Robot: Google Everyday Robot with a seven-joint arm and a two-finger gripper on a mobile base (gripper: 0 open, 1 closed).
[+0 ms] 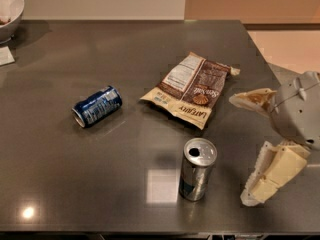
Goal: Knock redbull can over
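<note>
You will find the redbull can [197,169] standing upright on the table [75,174], towards the near edge and right of centre. It is a slim, tall can with a silver body and a blue patch low on its side. Its round silver top faces up, showing the pull tab and a dark opening. The can shows no tilt, and its base sits flat on the surface. Nothing touches it. The gripper [240,151] is to the can's right, near it but apart from it. Its two pale fingers are spread wide, one above the other in your view.
</note>
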